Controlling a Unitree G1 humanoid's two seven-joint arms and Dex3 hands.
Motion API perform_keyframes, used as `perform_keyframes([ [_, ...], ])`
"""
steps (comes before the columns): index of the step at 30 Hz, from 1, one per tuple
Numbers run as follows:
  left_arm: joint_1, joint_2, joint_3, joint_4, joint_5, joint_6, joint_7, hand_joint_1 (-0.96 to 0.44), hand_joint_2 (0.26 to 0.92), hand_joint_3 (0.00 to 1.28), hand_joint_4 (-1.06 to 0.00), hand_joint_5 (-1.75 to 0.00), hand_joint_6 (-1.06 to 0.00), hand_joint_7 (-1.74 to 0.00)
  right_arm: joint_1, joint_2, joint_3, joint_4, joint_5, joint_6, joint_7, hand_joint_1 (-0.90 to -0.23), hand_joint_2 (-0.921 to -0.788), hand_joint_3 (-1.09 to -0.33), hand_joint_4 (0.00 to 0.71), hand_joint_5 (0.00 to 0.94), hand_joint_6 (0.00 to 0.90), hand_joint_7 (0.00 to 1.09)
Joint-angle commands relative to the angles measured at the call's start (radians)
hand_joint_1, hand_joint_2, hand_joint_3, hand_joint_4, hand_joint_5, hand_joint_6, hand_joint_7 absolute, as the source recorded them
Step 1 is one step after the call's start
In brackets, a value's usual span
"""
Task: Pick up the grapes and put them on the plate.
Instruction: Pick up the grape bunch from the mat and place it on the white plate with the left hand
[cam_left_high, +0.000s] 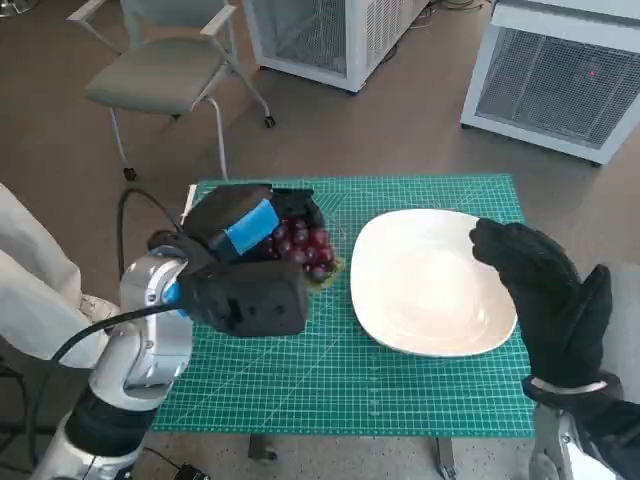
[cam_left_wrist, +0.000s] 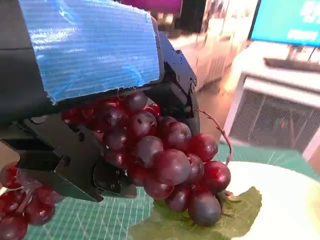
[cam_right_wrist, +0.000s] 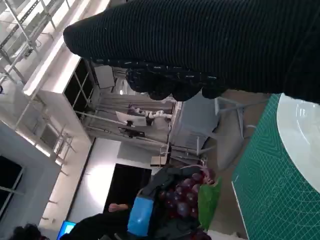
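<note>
Left hand (cam_left_high: 250, 228) grips the red grape bunch (cam_left_high: 303, 245) at frame centre-left, just beside the white plate (cam_left_high: 430, 285); right hand (cam_left_high: 545, 290) open over plate's edge; loose hanging grapes may drop off.

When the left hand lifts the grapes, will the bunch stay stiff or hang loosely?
Probably loosely: the grapes hang from thin stems, sagging below the left hand. A smaller cluster dangles apart, so berries may swing or drop. Their skins look glossy, perhaps slippery.
</note>
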Motion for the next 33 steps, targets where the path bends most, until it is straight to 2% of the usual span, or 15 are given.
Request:
perform_keyframes([
  [1,-0.097,-0.056,-0.050,0.042,0.018,0.006,-0.017,0.00,0.885,0.05,-0.77,-1.21,-0.76,-0.90,0.014,-0.003,-0.003,0.008,-0.002,0.006,-0.003,-0.446,-0.921,-0.651,0.401,0.669,0.153,0.97],
  [8,-0.202,-0.137,-0.099,0.121,0.017,-0.023,-0.018,0.00,0.903,0.05,-0.69,-1.34,-0.78,-0.82,0.023,-0.006,-0.010,-0.005,0.001,0.009,-0.007,-0.446,-0.921,-0.651,0.402,0.668,0.153,0.97],
  [15,-0.319,-0.231,-0.150,0.230,0.018,-0.038,-0.027,0.00,0.884,0.06,-0.77,-1.23,-0.74,-0.89,0.038,-0.007,-0.023,-0.020,0.006,0.012,-0.008,-0.447,-0.921,-0.651,0.402,0.666,0.158,0.97],
  [19,-0.387,-0.287,-0.182,0.331,0.021,-0.060,-0.019,0.00,0.890,0.07,-0.74,-1.24,-0.72,-0.95,0.048,-0.005,-0.029,-0.030,0.006,0.013,-0.012,-0.447,-0.921,-0.651,0.401,0.666,0.160,0.97],
  [21,-0.420,-0.309,-0.198,0.387,0.026,-0.073,-0.015,0.00,0.867,0.15,-0.68,-1.25,-0.67,-1.07,0.052,-0.003,-0.031,-0.035,0.006,0.014,-0.015,-0.447,-0.921,-0.651,0.401,0.666,0.160,0.98],
  [24,-0.471,-0.344,-0.219,0.483,0.032,-0.092,-0.006,0.00,0.772,0.38,-0.60,-1.32,-0.60,-1.24,0.058,0.001,-0.033,-0.043,0.006,0.016,-0.020,-0.448,-0.921,-0.651,0.401,0.666,0.161,0.98],
  [26,-0.502,-0.366,-0.229,0.546,0.032,-0.101,-0.004,0.00,0.731,0.48,-0.58,-1.35,-0.58,-1.29,0.063,0.004,-0.032,-0.050,0.005,0.018,-0.025,-0.449,-0.921,-0.650,0.401,0.666,0.162,0.98],
  [29,-0.539,-0.394,-0.239,0.621,0.031,-0.107,-0.005,0.00,0.705,0.54,-0.56,-1.37,-0.56,-1.33,0.070,0.010,-0.029,-0.062,0.003,0.021,-0.034,-0.450,-0.921,-0.649,0.402,0.666,0.164,0.97],
  [33,-0.568,-0.422,-0.248,0.683,0.031,-0.106,0.001,0.00,0.700,0.56,-0.54,-1.38,-0.55,-1.35,0.077,0.014,-0.026,-0.076,0.001,0.026,-0.048,-0.451,-0.921,-0.649,0.403,0.666,0.166,0.97],
])
